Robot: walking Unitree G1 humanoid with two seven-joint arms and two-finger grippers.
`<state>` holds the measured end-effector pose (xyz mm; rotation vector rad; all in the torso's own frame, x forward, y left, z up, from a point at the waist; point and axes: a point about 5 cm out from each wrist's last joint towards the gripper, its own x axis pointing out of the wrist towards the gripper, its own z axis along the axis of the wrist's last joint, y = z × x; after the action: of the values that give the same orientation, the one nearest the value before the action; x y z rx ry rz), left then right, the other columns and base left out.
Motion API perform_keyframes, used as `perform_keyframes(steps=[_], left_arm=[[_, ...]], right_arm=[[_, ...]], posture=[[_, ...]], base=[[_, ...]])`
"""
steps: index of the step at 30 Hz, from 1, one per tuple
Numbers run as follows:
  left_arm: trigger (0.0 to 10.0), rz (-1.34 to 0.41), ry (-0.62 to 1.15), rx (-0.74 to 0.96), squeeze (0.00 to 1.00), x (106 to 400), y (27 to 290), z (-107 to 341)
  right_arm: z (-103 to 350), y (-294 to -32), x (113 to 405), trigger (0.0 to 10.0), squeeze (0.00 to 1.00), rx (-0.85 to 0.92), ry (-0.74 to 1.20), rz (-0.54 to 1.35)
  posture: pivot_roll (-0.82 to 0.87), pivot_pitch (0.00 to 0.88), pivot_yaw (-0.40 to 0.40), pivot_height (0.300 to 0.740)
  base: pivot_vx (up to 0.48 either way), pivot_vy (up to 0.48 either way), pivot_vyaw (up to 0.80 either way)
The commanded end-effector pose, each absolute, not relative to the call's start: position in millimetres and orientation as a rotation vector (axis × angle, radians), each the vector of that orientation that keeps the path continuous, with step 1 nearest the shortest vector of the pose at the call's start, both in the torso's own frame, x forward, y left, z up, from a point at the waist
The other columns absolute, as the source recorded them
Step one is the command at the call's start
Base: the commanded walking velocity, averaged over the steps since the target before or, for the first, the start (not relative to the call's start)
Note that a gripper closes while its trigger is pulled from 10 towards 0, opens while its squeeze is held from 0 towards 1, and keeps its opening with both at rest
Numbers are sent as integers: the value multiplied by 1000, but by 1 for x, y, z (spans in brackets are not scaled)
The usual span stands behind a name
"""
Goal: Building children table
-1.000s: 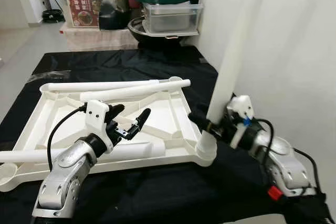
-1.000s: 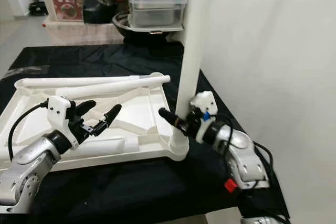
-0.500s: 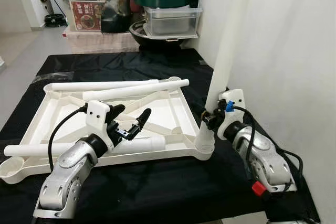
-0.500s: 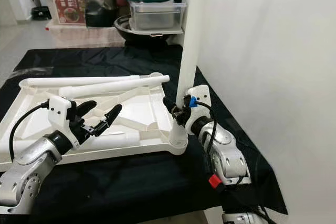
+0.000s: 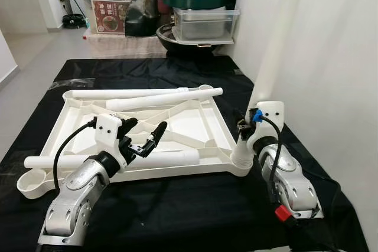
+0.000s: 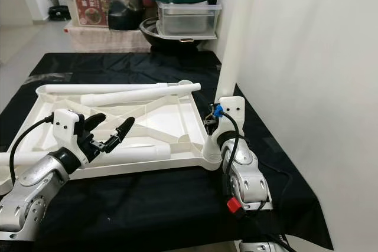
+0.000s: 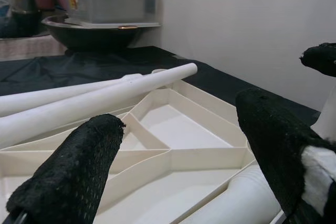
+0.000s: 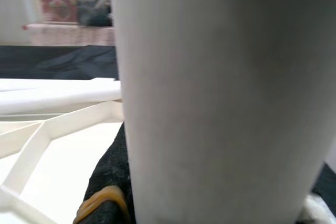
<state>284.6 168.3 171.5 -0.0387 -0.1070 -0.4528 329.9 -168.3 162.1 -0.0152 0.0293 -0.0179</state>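
Leg (image 5: 275, 45) stands upright in the corner socket of the tabletop (image 5: 195, 125), at its near right corner, clamped low by my right gripper (image 5: 243, 128). I see my left gripper (image 5: 143, 137) spread wide, empty, above a loose leg (image 5: 112, 160) along the near edge.

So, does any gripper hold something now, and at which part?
The right gripper grips the upright white plastic table leg near its lower end. The left gripper is open, holding nothing.
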Motion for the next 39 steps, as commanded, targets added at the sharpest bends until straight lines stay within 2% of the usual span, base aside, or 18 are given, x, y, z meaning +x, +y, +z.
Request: perform_keyframes(steps=[1,7,10,12,17,20,26,37,38,39], left_arm=[[10000,-436,-115,-36,0,287,170,172],[10000,-414,-121,-34,0,288,172,173],[10000,-379,-126,-29,0,290,174,173],[10000,-372,-125,-29,0,290,175,172],[10000,-360,-120,-27,0,291,176,171],[10000,-358,-118,-25,0,291,177,171],[10000,-359,-114,-26,0,292,175,169],[10000,-357,-112,-26,0,294,175,168],[10000,-357,-111,-27,0,293,174,168],[10000,-357,-110,-27,0,293,174,167]], right_arm=[[130,-198,324,0,0,-54,180,-192],[130,-205,327,0,0,-52,167,-290],[137,-218,330,0,0,-40,116,-431],[139,-220,330,0,0,-33,105,-452],[138,-210,333,0,0,35,89,-377],[139,-209,333,0,0,6,73,-362],[139,-218,333,0,0,5,81,-394],[138,-214,332,0,0,-14,82,-398],[139,-215,333,510,0,-16,82,-399],[139,-215,333,1686,0,-20,82,-400]], posture=[[25,0,-91,740],[26,0,-91,740],[31,0,-94,740],[31,0,-95,740],[32,0,-95,740],[29,0,-92,740],[19,0,-87,740],[16,0,-87,740],[16,0,-88,740],[16,0,-88,740]], base=[[0,0,0],[0,0,0],[0,0,0],[0,0,0],[0,0,0],[0,0,0],[0,0,0],[0,0,0],[0,0,0],[0,0,0]])
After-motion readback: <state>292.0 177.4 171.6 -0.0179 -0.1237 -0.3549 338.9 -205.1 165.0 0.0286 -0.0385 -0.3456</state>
